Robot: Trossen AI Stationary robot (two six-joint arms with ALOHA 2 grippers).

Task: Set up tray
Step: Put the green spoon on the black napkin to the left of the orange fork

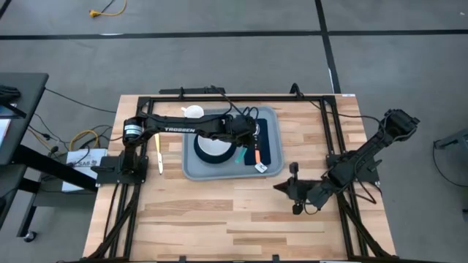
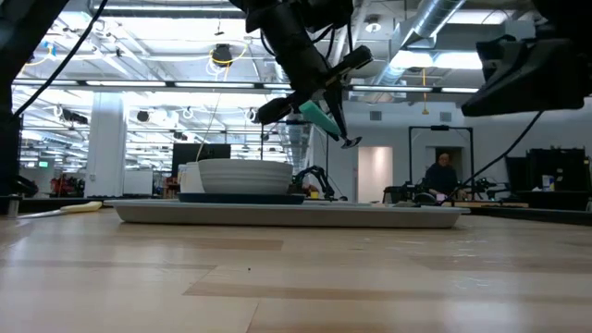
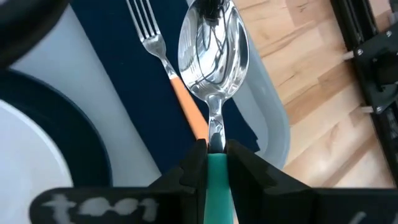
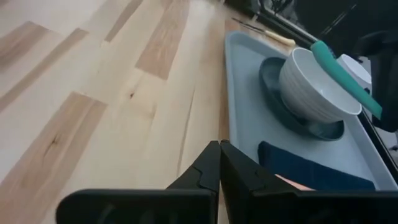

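Lowering the spoon level beside the fork on the napkin suits the left tool, clamped on its teal handle.

The left arm reaches out from its base at the counter's left edge, stretched nearly level across toward the middle of the far half, its forearm bending at the wrist so the left gripper points downward and hangs above the surface. Its fingers are pinched close on the green handle of a spoon, the bowl of it sticking out ahead of the fingertips, held clear in the air. The right arm waits on the counter's right side, folded down from its base near the right edge toward the middle, with the right gripper low over the wood, fingers pressed together and holding nothing.
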